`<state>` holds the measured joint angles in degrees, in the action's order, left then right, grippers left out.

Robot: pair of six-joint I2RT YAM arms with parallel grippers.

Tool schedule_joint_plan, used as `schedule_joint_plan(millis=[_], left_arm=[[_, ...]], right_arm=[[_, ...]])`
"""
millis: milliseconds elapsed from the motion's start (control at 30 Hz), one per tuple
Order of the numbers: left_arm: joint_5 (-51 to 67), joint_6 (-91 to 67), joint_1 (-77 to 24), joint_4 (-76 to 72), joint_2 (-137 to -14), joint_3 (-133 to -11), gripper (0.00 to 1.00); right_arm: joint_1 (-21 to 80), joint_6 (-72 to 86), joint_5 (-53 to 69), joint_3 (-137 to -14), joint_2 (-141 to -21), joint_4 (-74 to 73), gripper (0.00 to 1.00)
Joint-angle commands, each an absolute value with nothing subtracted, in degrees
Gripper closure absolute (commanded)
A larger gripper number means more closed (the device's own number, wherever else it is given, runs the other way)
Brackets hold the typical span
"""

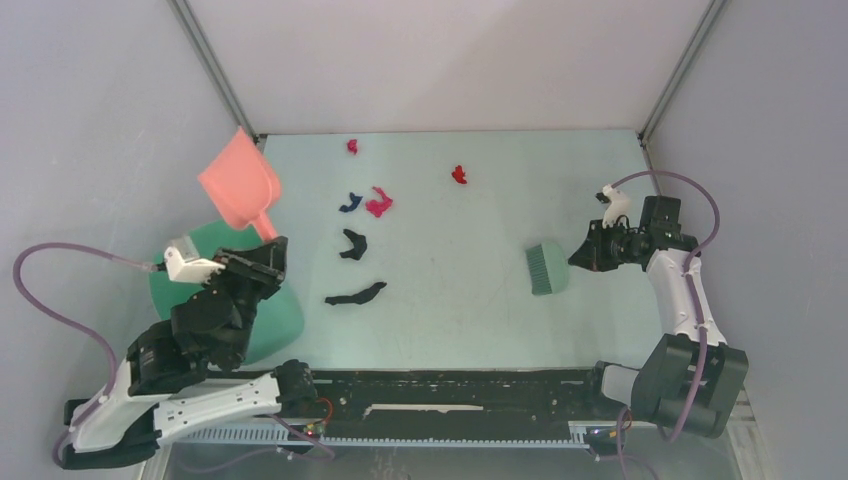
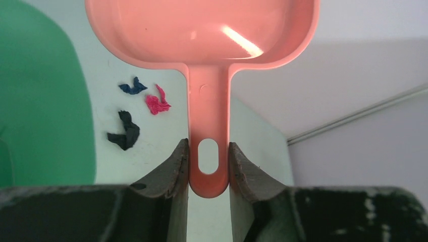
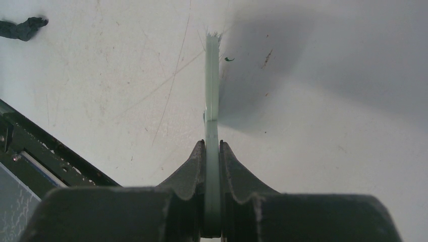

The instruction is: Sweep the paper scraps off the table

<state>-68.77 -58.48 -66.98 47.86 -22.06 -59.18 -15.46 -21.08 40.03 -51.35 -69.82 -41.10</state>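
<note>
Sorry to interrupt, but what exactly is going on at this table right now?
The left gripper grips the pink dustpan by its handle, lifted near the green bin on the left. The right gripper is shut on the green brush at the right side. The paper scraps lie scattered mostly over the left part of the table, and the dustpan looks empty.
</note>
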Motion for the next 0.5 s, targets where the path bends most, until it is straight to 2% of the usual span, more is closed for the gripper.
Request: schedule_joint_plan(millis=[0, 233, 467], left_arm=[[-65.4, -41.4, -66.8, 40.5, -26.9, -61.0, 1.0], [-59.3, -26.6, -66.8, 42.1, -36.8, -65.3, 1.0], [-54.3, -20.9, -66.8, 49.1, -42.4, -66.8, 1.0]], right_arm=[[-15.9, -20.4, 40.9, -51.8, -69.1, -40.7, 1.0], [-16.3, -19.2, 40.3, -51.6, -69.0, -40.6, 1.0], [-15.1, -16.0, 42.3, -51.6, -67.2, -38.2, 1.0]])
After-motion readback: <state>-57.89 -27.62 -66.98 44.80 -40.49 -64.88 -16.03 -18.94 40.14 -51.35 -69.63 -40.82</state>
